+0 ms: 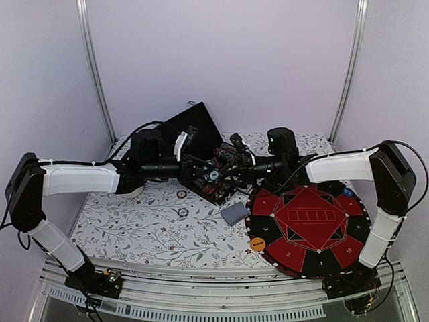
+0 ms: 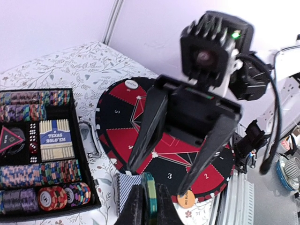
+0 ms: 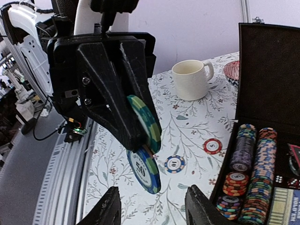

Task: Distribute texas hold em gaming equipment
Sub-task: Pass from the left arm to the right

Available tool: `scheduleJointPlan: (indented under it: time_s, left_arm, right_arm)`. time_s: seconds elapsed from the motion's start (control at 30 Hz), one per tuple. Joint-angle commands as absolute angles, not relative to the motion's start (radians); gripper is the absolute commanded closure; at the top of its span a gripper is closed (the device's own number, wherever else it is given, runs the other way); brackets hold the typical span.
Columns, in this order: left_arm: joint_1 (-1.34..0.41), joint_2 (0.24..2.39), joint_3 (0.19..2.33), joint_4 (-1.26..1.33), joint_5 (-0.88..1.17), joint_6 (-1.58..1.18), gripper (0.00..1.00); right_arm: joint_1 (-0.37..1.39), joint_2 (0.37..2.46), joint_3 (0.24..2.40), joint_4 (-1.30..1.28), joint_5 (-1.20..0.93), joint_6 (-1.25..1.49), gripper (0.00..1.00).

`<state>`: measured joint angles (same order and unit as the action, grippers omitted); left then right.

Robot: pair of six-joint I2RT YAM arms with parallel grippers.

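Step in hand: judged a mid-air hand-over, with chips passing from the left arm to the right, which stands on the side of the red-and-black round mat (image 1: pixel 315 218).
Task thing: green chips (image 3: pixel 143 168), two by the look, held on edge in the air near the middle of the counter (image 1: pixel 134 228), by the open black chip case (image 3: pixel 269 70). The lower chip, marked 50, hangs offset below the upper one.
Left gripper (image 2: pixel 150 208): closed tight on the green chips, fingertips pressed to their faces.
Right gripper (image 3: pixel 154 208): jaws apart, one either side of the chips. Neither pad is seen touching, and it holds nothing.
Left arm: reaches in from the left, forearm about level, wrist turned so the chip faces stand upright.
Right arm: reaches in from the right past the far edge of the mat, forearm about level, nose to nose with the left gripper.
Doing it well: centre the right jaws on the lower, exposed chip, pads flat on its faces and clear of the left fingertips. Close fully before the left gripper lets go.
Risk, judged: the offset pair may split, and one chip could drop on the counter or into the case.
Elsewhere: grey-blue card deck (image 1: pixel 234 213) just left of the mat, orange button disc (image 1: pixel 258 243) on the mat's near-left rim, two loose chips (image 3: pixel 212 146) on the counter, cream cup (image 3: pixel 191 79) beyond them.
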<state>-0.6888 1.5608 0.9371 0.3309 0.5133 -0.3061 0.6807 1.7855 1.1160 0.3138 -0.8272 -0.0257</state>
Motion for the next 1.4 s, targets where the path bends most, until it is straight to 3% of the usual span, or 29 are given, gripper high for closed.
scheduleJointPlan:
  time_s: [0.0,0.33,0.43,0.47,0.93,1.23,1.37]
  left_arm:
    - [-0.684,1.534,0.919,0.413,0.567,-0.331,1.00]
    - [-0.687,1.548,0.919,0.447,0.621,-0.352,1.00]
    - [-0.688,1.552,0.921,0.449,0.631,-0.353,1.00]
    - [-0.688,1.553,0.920,0.449,0.633,-0.351,1.00]
    - [-0.699,1.623,0.941,0.457,0.658,-0.365,1.00]
    - [-0.781,1.890,1.072,0.643,0.673,-0.471,1.00]
    - [-0.824,2.086,1.250,0.604,0.691,-0.460,1.00]
  right_arm:
    - [0.693,1.830,1.164,0.357,-0.946,0.036,0.55]
    - [0.704,1.887,1.202,0.384,-1.024,0.049,0.80]
    - [0.703,1.897,1.202,0.386,-1.063,0.050,0.96]
    - [0.704,1.898,1.202,0.387,-1.071,0.054,0.97]
    - [0.681,1.774,1.074,0.362,-0.981,0.019,0.99]
    - [0.595,1.639,0.884,0.193,-0.874,0.021,0.99]
    - [0.546,1.607,0.794,0.133,-0.846,0.010,0.98]
